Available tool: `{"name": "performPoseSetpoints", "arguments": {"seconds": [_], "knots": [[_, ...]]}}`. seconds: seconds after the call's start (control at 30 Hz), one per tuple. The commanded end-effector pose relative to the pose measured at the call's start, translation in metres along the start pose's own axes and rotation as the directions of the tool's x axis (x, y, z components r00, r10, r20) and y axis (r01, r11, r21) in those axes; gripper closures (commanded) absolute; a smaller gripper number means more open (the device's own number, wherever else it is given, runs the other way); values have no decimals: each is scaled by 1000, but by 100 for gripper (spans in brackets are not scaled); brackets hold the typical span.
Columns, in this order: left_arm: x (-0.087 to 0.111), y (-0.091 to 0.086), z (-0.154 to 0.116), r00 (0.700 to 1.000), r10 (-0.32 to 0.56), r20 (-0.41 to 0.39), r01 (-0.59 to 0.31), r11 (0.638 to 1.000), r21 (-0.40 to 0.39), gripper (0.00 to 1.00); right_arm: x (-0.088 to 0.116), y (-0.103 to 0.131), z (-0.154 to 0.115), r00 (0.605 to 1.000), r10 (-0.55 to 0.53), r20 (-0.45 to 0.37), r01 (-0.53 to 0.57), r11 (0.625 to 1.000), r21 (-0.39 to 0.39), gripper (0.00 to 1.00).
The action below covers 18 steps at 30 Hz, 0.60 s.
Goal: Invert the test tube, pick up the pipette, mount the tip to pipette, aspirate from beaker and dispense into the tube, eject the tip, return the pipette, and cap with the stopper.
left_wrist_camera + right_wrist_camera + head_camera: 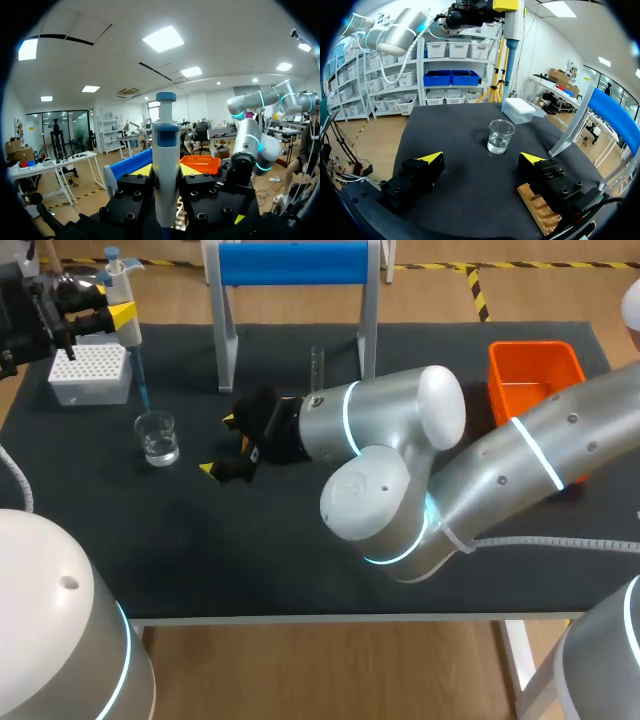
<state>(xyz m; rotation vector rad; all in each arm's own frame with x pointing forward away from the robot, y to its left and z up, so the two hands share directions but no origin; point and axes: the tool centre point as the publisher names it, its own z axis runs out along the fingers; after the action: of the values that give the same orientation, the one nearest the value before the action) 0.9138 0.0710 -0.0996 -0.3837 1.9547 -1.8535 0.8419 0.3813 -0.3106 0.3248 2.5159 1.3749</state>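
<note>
My left gripper (100, 310) at the far left is shut on the white and blue pipette (125, 300), holding it upright; in the left wrist view the pipette (166, 135) stands between the fingers of that gripper (164, 171). Its blue tip (143, 390) points down just above the glass beaker (157, 437), which holds clear liquid. My right gripper (220, 445) is open low over the mat, right of the beaker (500, 136), which lies ahead of its fingers (481, 159). A glass test tube (317, 368) stands upright behind my right wrist.
A white tip box (90, 375) sits behind the beaker at the far left. A white stand with a blue bar (292, 265) is at the back middle, an orange bin (535, 375) at the back right. A wooden block (537, 207) lies under my right gripper's finger.
</note>
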Motion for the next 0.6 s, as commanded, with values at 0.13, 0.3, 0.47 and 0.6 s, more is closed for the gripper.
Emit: {"name": "performPoseSetpoints", "arguments": {"seconds": [0.13, 0.3, 0.47, 0.6], "knots": [[0, 0, 0, 1000, 1, 1, -1, 1000, 1, 100, 2, 2, -1, 1000, -22, 8, 22, 1000, 3, 0], [0, 0, 0, 1000, 1, 1, -1, 1000, 1, 100, 2, 2, -1, 1000, -22, 8, 22, 1000, 3, 0], [0, 0, 0, 1000, 1, 1, -1, 1000, 1, 100, 2, 2, -1, 1000, -22, 8, 22, 1000, 3, 0], [0, 0, 0, 1000, 1, 1, -1, 1000, 1, 100, 2, 2, -1, 1000, -22, 8, 22, 1000, 3, 0]]}}
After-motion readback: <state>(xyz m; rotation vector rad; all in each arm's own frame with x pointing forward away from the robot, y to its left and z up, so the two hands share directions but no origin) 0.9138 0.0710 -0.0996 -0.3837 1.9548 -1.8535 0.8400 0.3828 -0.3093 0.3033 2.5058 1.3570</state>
